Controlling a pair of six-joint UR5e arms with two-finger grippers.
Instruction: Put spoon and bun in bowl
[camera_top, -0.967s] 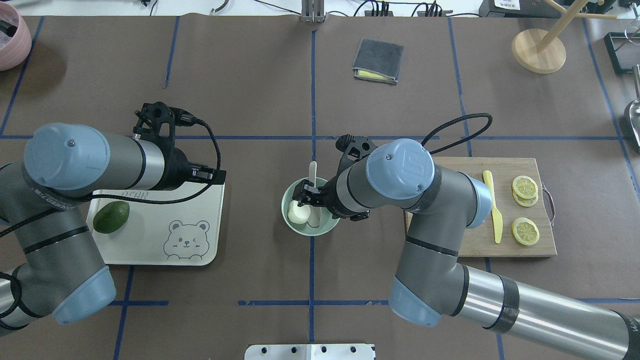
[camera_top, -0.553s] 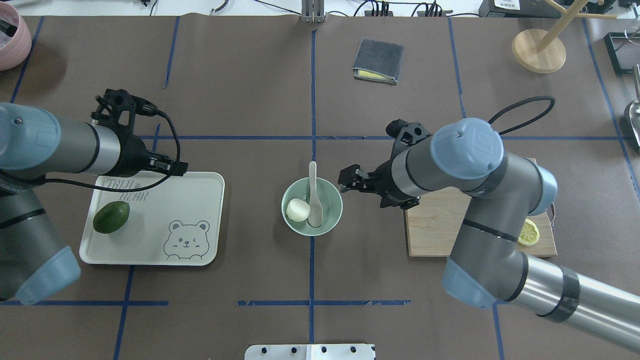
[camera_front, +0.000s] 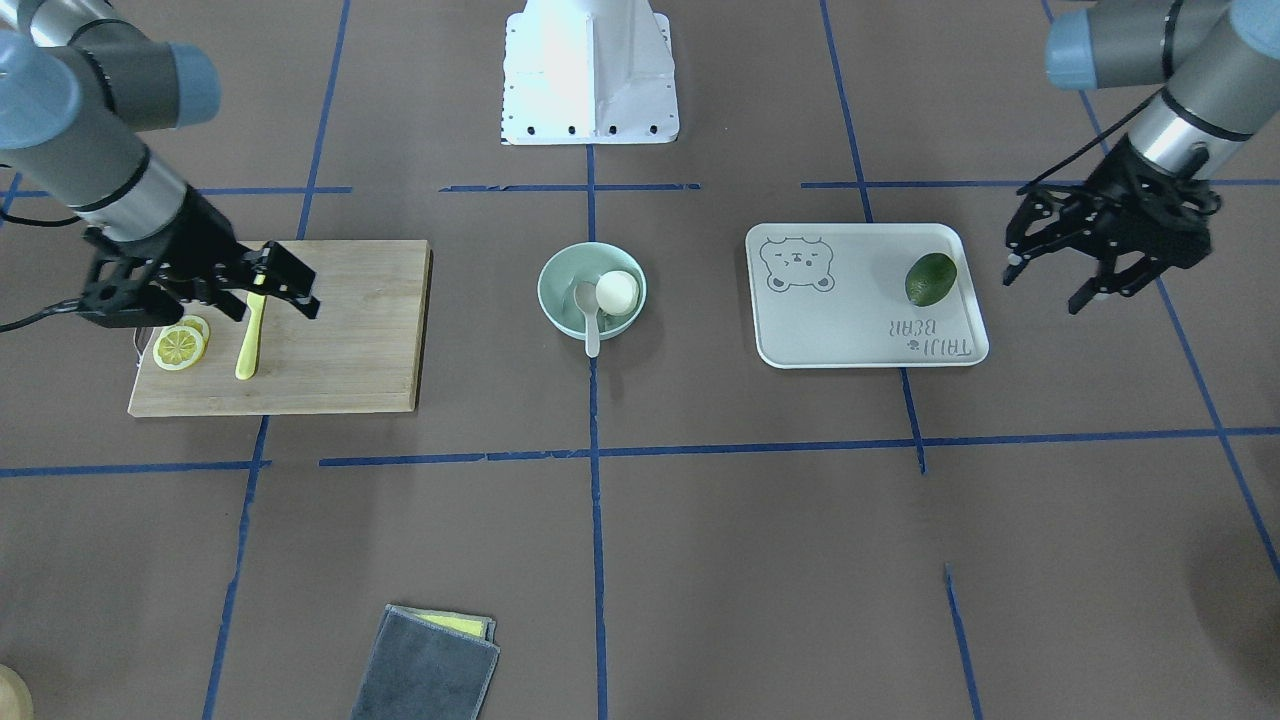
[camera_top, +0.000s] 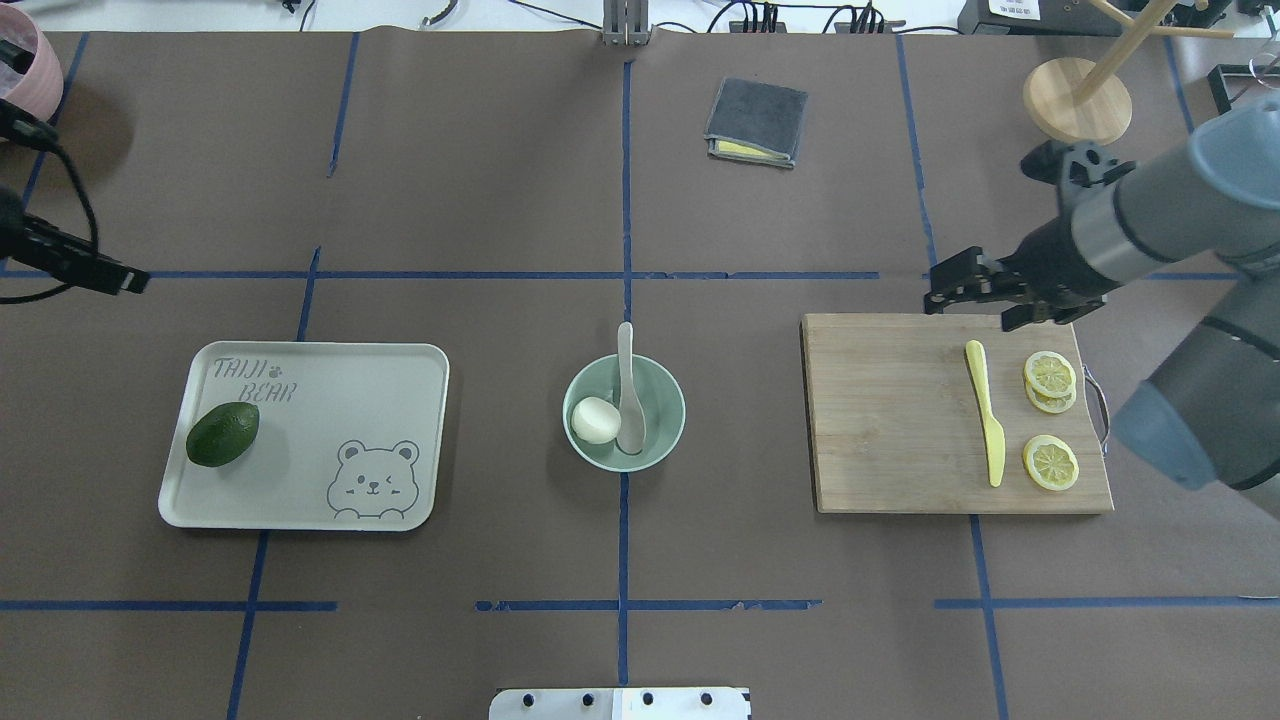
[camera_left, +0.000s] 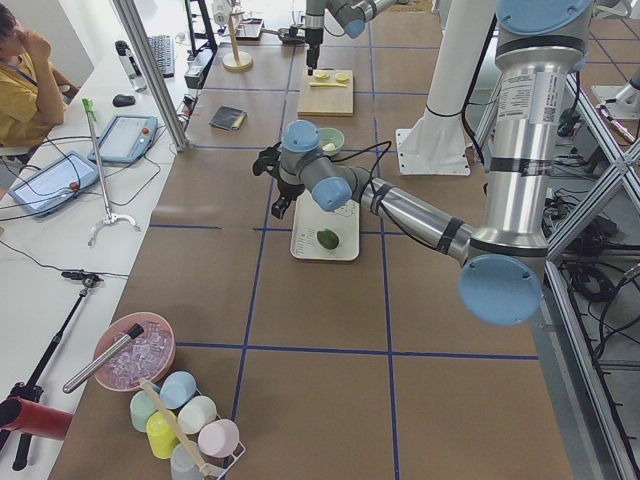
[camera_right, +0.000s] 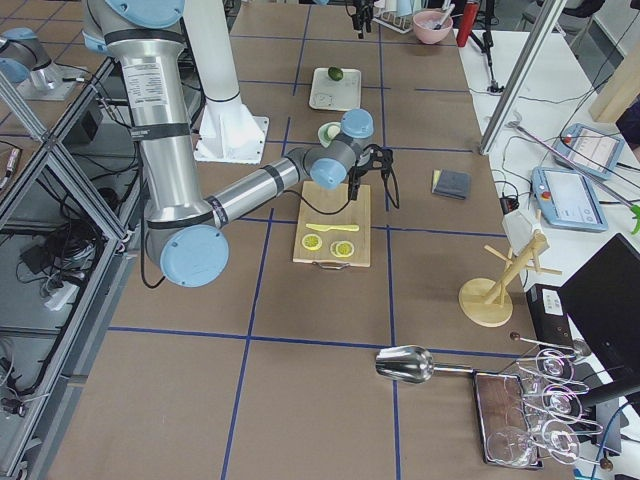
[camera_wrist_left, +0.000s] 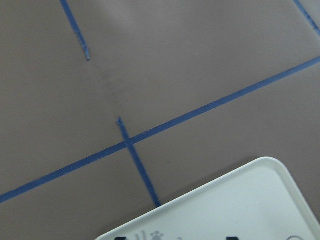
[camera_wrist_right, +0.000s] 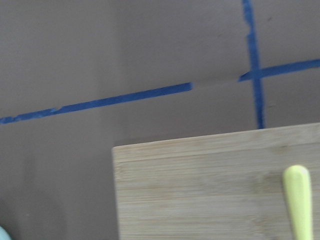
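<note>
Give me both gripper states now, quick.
Left gripper: open, holding nothing.
Right gripper: open, holding nothing.

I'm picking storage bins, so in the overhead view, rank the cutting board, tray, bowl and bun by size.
Largest: cutting board.
Next: tray.
Next: bowl.
Smallest: bun.
</note>
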